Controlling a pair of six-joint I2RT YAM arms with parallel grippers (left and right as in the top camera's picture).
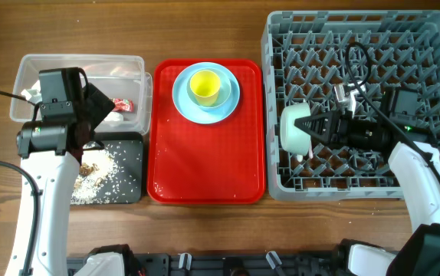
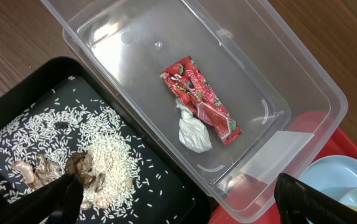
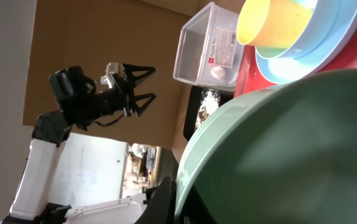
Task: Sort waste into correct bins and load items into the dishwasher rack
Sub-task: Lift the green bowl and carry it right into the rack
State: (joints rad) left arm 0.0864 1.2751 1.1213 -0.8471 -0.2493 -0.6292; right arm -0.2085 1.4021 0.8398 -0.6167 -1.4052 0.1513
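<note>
While viewed from overhead, right fingers clamp the mint green bowl over the dishwasher rack. Left wrist: left fingers spread wide above clear tub holding red wrapper and tissue; rice on black tray. Right wrist: bowl fills lower right of frame.

White arm links, black joints and wrist housings, looping black cables, a small green light.
</note>
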